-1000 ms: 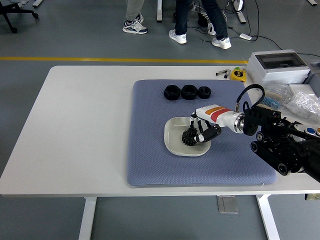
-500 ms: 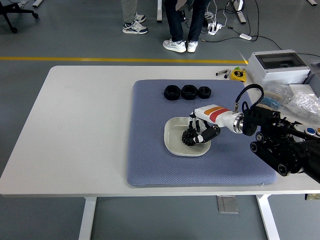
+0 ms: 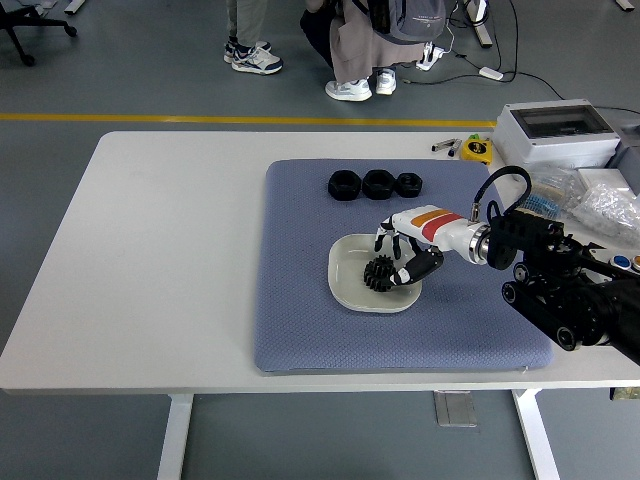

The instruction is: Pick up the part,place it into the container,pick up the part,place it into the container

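A black gear part (image 3: 379, 273) lies in the shallow white bowl (image 3: 348, 283) in the middle of the blue-grey mat (image 3: 300, 300). My right hand (image 3: 403, 255) hovers just right of and above the gear, over the bowl's right side. Its fingers (image 3: 384, 238) are spread and hold nothing. Three more black parts stand in a row at the mat's far edge: one on the left (image 3: 345, 185), one in the middle (image 3: 378, 183), one on the right (image 3: 409, 183). My left arm is out of view.
A grey box (image 3: 555, 135), a yellow tape measure (image 3: 477, 149) and clear plastic bags (image 3: 600, 205) lie at the table's far right. My right arm's black body (image 3: 570, 290) covers the mat's right edge. A person (image 3: 375, 40) crouches on the floor beyond the table.
My right hand has let go of the gear; the gear now rests in the bowl. The people behind the table have moved.
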Motion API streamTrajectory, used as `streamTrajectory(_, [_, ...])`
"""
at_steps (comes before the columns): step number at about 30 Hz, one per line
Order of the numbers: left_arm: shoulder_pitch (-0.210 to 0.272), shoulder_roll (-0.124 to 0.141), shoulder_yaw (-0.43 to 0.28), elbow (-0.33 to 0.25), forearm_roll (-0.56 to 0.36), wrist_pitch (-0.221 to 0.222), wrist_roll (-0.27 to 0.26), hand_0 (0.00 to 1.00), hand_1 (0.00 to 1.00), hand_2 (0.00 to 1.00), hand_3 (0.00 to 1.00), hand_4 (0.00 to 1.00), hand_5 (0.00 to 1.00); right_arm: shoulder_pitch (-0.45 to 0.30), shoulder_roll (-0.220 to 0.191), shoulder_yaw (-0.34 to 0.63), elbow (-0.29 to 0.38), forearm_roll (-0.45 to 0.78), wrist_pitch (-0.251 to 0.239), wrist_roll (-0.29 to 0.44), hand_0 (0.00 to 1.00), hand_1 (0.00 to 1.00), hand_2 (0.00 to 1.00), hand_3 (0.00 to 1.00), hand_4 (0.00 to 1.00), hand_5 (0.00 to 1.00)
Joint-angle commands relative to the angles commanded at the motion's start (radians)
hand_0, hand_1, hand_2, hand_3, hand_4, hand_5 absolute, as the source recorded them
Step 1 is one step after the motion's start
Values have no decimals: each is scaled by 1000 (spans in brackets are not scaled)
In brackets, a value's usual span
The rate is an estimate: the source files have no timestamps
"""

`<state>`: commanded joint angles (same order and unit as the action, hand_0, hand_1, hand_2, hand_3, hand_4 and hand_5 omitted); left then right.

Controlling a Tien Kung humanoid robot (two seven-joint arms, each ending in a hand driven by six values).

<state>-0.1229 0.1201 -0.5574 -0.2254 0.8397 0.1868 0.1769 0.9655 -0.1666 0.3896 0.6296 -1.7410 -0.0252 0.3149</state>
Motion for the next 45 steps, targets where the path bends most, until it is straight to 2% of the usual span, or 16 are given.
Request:
streamTrajectory(1, [0,0,0,0,-1,0,0,719,731,771,678,704,681,-1,-1,8,4,-4,1,-1,44,223,458,747,989,376])
streamTrajectory(6, [-1,-1,2,0,-4,1,-1,719,731,771,678,704,681,-13,-21,85,60,-48,45,-23,44,223,458,747,989,376])
streamTrajectory(7, [-2,-1,2,0,-5,1,-1,719,732,771,678,704,682,-15,-30,104,81,-51,61,-29,119,256,522,872,998,517])
streamTrajectory(10, [-2,0,3,1,-8,1,-3,719,732,771,678,704,682,-26,-58,153,145,-14,95,-45,119,256,522,872,998,517])
streamTrajectory(12, [-3,0,6,1,-10,1,-4,719,732,771,678,704,682,-37,-77,184,194,46,100,-49,119,256,522,872,998,517])
streamTrajectory(13, [-3,0,8,1,-13,1,-5,720,731,770,677,704,680,-45,-87,197,213,74,95,-50,335,537,745,973,998,586])
streamTrajectory(18, [-7,0,13,2,-23,3,-9,720,731,770,677,704,680,-93,-143,270,344,289,58,-57,335,537,745,973,998,586])
streamTrajectory(19, [-7,0,14,3,-24,4,-9,719,732,771,677,704,680,-101,-152,279,364,328,55,-61,808,769,875,983,998,904])
streamTrajectory(24, [-14,0,24,3,-35,5,-14,719,732,771,677,704,680,-175,-211,356,482,542,57,-124,808,769,875,983,998,904])
streamTrajectory(25, [-15,0,27,3,-39,5,-16,719,732,770,677,704,679,-193,-220,373,501,581,55,-125,990,860,901,953,998,987])
streamTrajectory(30, [-25,-7,30,9,-53,12,-21,719,732,770,677,704,679,-288,-266,474,581,795,65,-114,990,860,901,953,998,987])
streamTrajectory(31, [-26,-8,31,10,-57,14,-23,719,732,770,677,704,678,-306,-274,492,595,834,67,-116,942,850,881,920,998,849])
streamTrajectory(36, [-31,-11,38,12,-70,19,-27,719,732,770,677,704,678,-412,-312,599,664,1049,59,-126,942,850,881,920,998,849])
streamTrajectory(37, [-31,-11,42,12,-74,19,-28,717,731,770,674,704,679,-434,-317,620,677,1088,58,-125,888,825,842,885,998,834])
streamTrajectory(40, [-33,-11,49,13,-85,20,-31,717,731,770,674,704,679,-515,-324,696,719,1212,59,-113,888,825,842,885,998,834])
streamTrajectory(45, [-36,-4,60,11,-86,16,-34,717,732,769,674,704,679,-655,-297,840,787,1126,41,-104,850,801,829,857,998,808])
